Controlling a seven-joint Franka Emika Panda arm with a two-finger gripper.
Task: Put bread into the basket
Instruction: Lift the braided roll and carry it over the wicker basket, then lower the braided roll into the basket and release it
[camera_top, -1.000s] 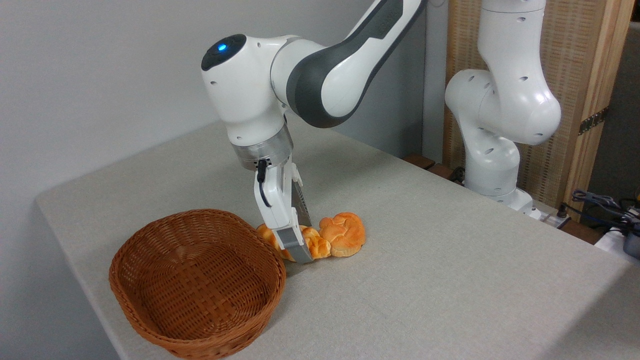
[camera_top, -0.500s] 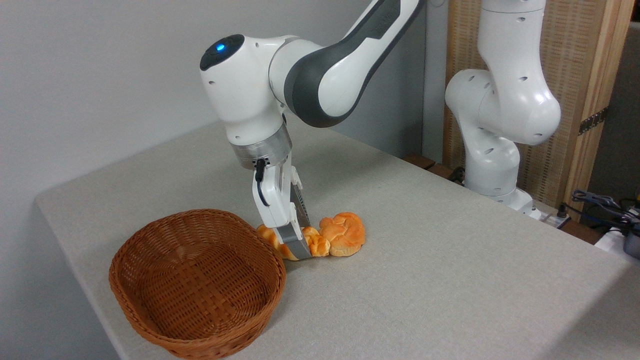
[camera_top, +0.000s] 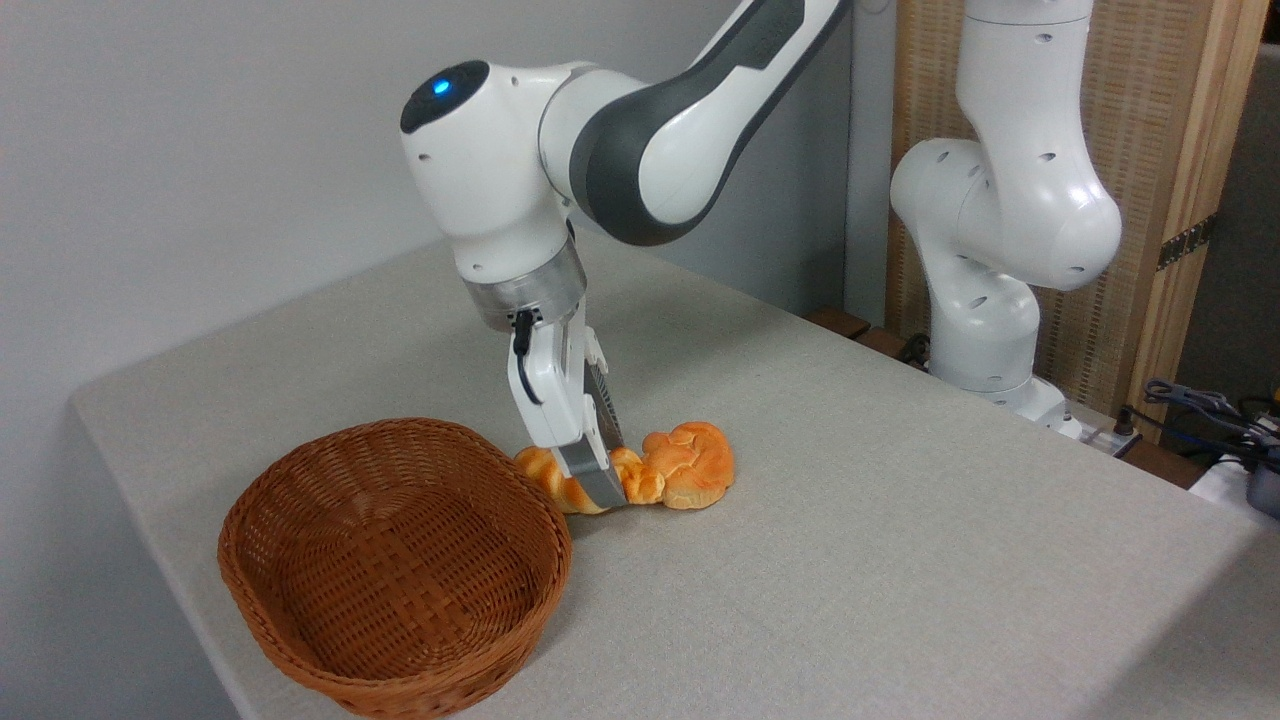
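Bread (camera_top: 553, 478) sits half-hidden behind the gripper (camera_top: 598, 486), whose far finger and grasp cannot be made out.

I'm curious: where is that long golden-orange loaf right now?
The long golden-orange loaf sits mid-table between the reddish-brown wicker basket and the round knotted bun, with the gripper closed around it.
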